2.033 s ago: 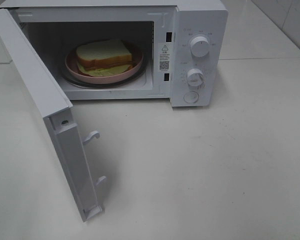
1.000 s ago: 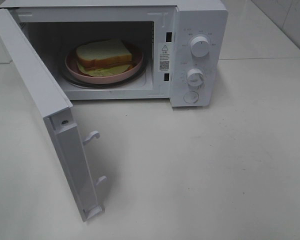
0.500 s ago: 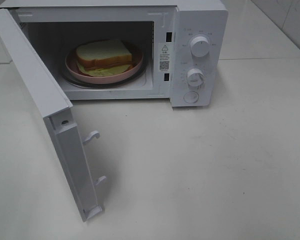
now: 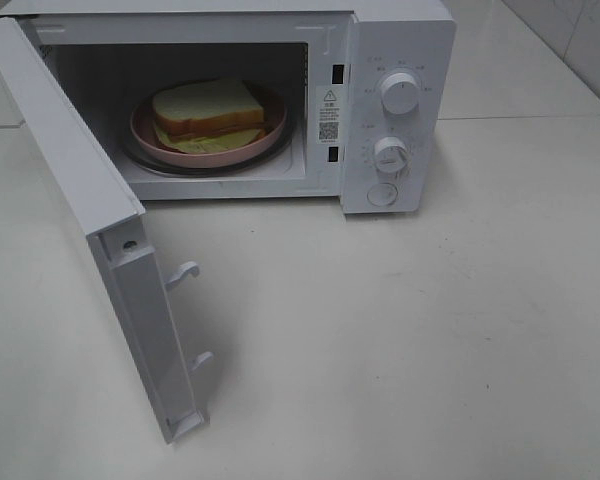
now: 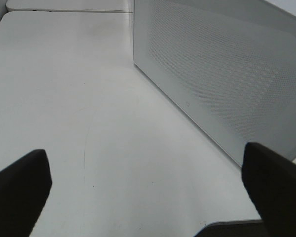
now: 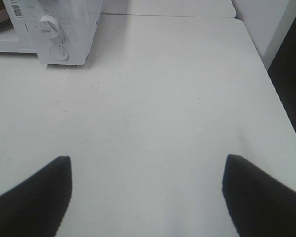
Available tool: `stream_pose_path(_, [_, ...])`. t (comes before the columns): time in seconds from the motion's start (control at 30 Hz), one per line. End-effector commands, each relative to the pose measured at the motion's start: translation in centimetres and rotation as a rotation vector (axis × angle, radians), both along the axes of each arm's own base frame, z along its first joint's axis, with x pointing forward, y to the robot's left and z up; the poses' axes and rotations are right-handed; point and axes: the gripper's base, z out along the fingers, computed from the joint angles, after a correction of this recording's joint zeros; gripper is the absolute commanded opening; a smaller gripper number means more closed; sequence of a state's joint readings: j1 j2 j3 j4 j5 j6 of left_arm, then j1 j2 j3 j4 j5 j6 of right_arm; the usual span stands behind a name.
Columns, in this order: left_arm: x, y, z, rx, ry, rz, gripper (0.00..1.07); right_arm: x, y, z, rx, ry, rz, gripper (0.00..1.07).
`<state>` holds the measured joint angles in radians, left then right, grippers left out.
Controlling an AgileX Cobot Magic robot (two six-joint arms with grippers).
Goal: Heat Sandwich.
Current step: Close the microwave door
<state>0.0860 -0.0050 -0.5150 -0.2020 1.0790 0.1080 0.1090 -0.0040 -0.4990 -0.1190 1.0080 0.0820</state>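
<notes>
The microwave [image 4: 395, 60] stands at the back of the bench [image 4: 430, 330] with its door [image 4: 85, 190] swung wide to the left, two latch hooks [image 4: 185, 270] jutting from the door's edge. The sandwich [image 4: 208, 108] lies on a pink plate [image 4: 143, 135] inside the cavity, and nothing blocks the opening in front. Two knobs [image 4: 400, 92] sit on the panel to its right. Nothing has moved since the earlier frames: door, plate and sandwich lie as before. Neither tool shows in the high view. The left tool [image 5: 148, 190] hangs over bare bench with its fingers [image 5: 19, 192] spread wide and empty, facing the door's perforated outer face, so the door stands between it and the sandwich. The right tool [image 6: 148, 195] is also spread and empty, over open bench well apart from the microwave on its knob side.
</notes>
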Motion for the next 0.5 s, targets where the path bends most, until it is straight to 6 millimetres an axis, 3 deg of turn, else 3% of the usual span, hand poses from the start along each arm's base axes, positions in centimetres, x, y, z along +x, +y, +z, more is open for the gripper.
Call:
stream_pose_path(0.03, [-0.2,0.0,0.0,-0.003,-0.014,-0.006,0.98,-0.3,0.0,0.1,0.003,-0.042,-0.005,0.76])
stream_pose_path(0.33, [0.4,0.1,1.1,0.007,-0.024,0.001,0.98,-0.3,0.0,0.1,0.003,-0.042,-0.005,0.76])
stream_pose_path(0.5, [2.1,0.3,2.0,0.0,-0.016,0.012,0.93,-0.3,0.0,0.1,0.003,-0.042,-0.005,0.76])
